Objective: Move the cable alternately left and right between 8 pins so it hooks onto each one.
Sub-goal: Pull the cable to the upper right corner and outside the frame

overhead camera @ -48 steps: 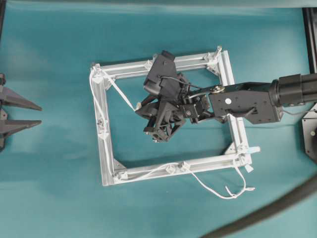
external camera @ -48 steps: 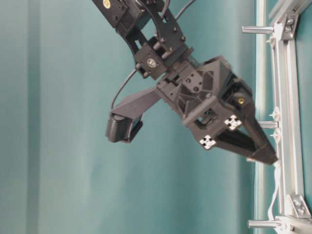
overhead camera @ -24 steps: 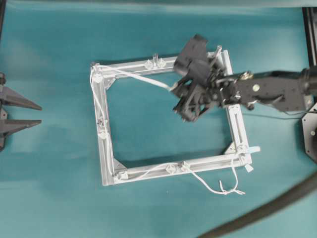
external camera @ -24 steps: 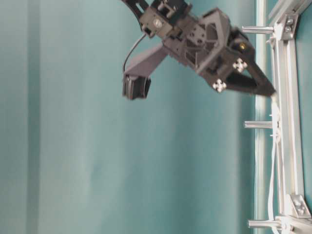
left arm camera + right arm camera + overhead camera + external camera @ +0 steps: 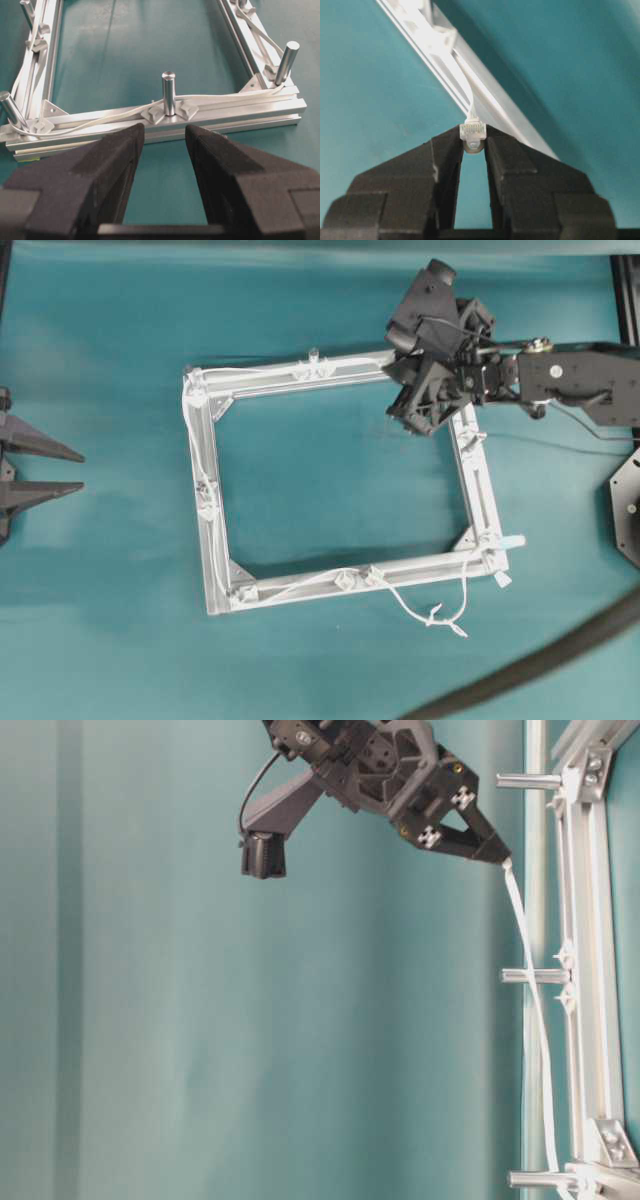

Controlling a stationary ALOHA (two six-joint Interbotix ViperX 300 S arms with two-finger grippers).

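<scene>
Overhead view: we saw our right gripper (image 5: 400, 368) pinching the cable (image 5: 265, 378)'s plug (image 5: 473, 132) over the frame (image 5: 212, 530)'s far right corner; our left gripper (image 5: 161, 150) stood open facing a pin (image 5: 168, 93).

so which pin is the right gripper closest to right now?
The pin at the frame's far right corner. The far-rail middle pin and the left-rail pins are farther off. It grips the cable's plug.
</scene>
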